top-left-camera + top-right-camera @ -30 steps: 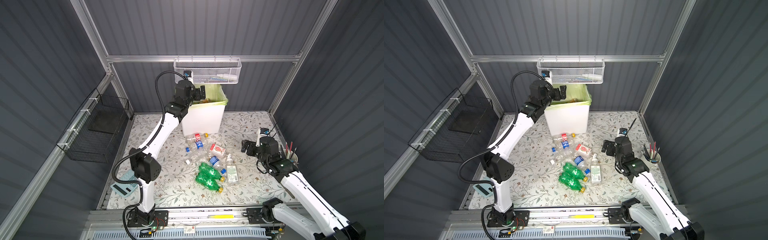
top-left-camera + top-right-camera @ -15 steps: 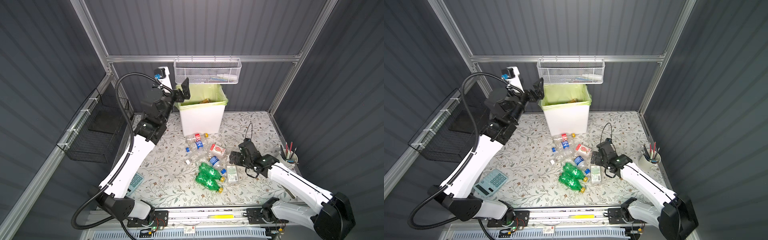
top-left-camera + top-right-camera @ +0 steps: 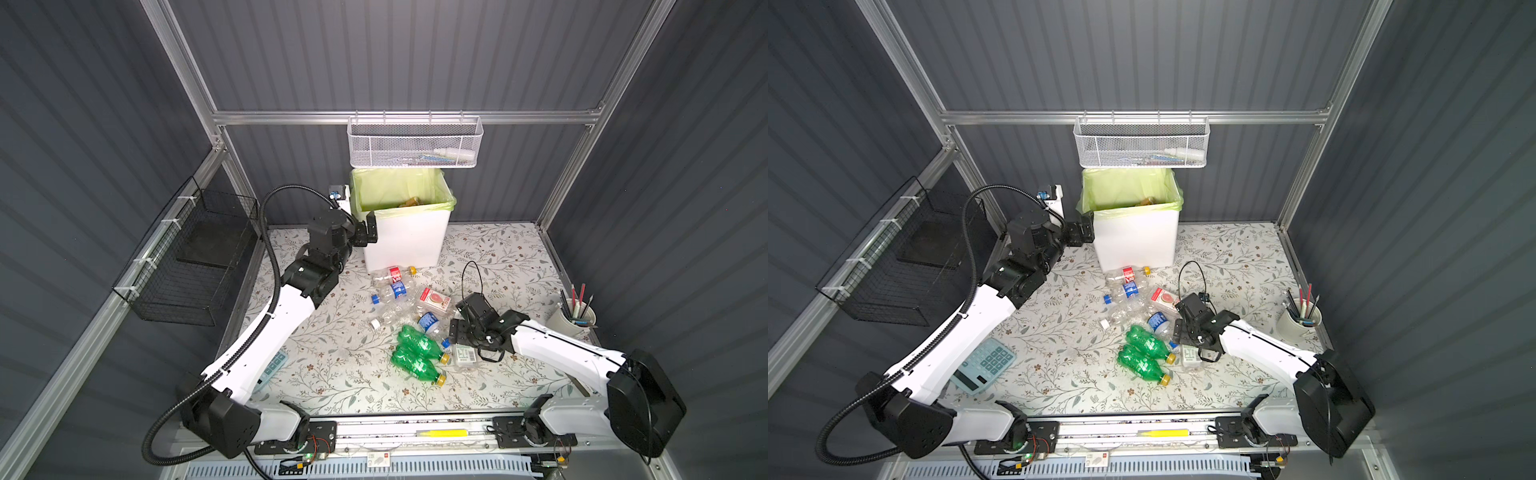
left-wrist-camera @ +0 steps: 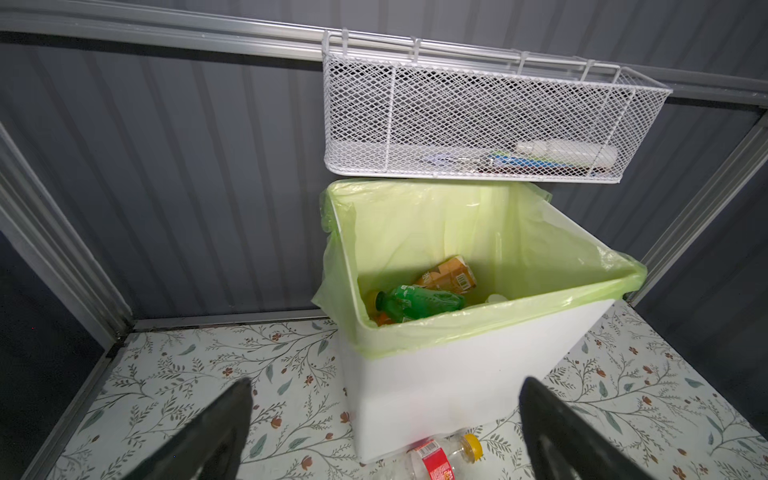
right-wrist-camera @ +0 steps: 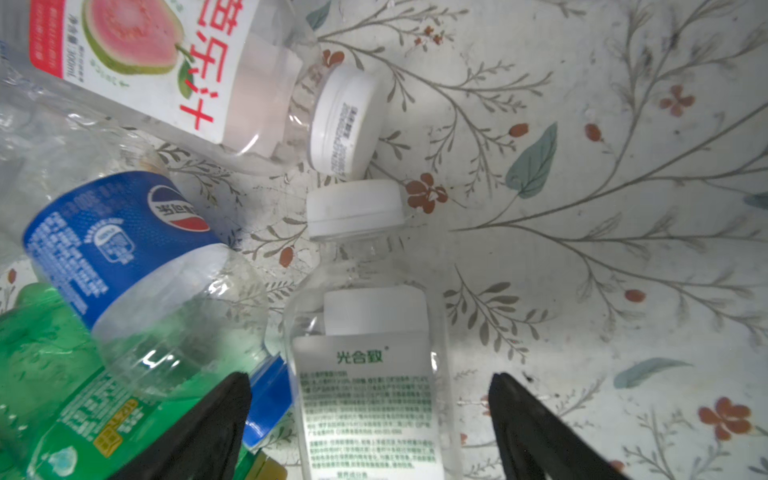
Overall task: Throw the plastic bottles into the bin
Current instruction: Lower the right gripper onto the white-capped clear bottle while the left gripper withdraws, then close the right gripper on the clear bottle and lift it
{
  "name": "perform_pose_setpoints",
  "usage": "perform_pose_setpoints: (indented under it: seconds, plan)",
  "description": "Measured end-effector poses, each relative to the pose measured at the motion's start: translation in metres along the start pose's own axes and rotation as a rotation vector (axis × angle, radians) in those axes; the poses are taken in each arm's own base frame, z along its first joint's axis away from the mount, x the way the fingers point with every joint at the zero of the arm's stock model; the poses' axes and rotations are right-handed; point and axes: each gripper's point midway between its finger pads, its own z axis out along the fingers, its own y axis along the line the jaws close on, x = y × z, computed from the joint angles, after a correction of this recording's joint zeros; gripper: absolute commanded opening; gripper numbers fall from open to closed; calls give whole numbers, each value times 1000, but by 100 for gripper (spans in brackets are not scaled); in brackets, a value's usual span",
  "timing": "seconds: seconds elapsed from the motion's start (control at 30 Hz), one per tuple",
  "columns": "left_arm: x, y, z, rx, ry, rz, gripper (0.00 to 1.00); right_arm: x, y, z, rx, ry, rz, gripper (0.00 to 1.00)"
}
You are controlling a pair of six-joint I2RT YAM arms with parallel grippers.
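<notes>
Several plastic bottles lie in a pile mid-table: two green ones [image 3: 417, 353], a blue-labelled one [image 5: 120, 245], a guava-labelled one [image 5: 137, 54] and a red-labelled one [image 4: 434, 461] at the foot of the bin. The white bin [image 3: 405, 245] with its yellow-green liner stands at the back and holds a green bottle [image 4: 419, 301] and an amber one [image 4: 451, 278]. My left gripper [image 3: 368, 230] hangs open and empty by the bin's front left corner. My right gripper [image 5: 370, 382] is low over a clear white-labelled bottle [image 5: 365, 374]; its open jaws straddle the bottle without touching.
A white mesh basket [image 3: 415, 143] hangs just above the bin's mouth. A black wire basket [image 3: 195, 266] is fixed to the left wall. A cup of pens [image 3: 571, 318] stands at the right edge, and a calculator [image 3: 984, 365] lies under the left arm.
The left gripper moved from above the bin's rim to beside its front left corner. The right gripper moved left to the pile, over the white-labelled bottle, and its jaws narrowed a little.
</notes>
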Motion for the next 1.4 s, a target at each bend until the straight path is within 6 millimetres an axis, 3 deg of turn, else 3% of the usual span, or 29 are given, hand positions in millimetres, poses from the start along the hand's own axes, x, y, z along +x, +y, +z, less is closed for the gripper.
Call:
perform_pose_setpoints:
  seconds: [0.27,0.63,0.7,0.77,0.8,0.93,1.23,1.4]
  plan:
    - [11,7,-1,-36,23,1,100,14,-9,5,17,33,-6,86]
    - [17,10,0,-49,37,-9,100,15,-21,9,44,48,16,70]
    - [18,11,0,-54,41,-8,100,12,-26,10,48,43,36,71]
    - [22,11,1,-58,48,-6,100,10,-31,10,55,41,46,89]
    - [24,12,1,-59,53,-4,100,10,-33,10,60,43,49,92]
    - [30,13,2,-65,68,-5,100,14,-39,14,87,65,37,94]
    - [34,21,-3,-94,72,-10,100,21,-44,23,125,108,6,61]
    - [38,29,-11,-121,76,-17,100,9,-40,13,118,87,-18,57]
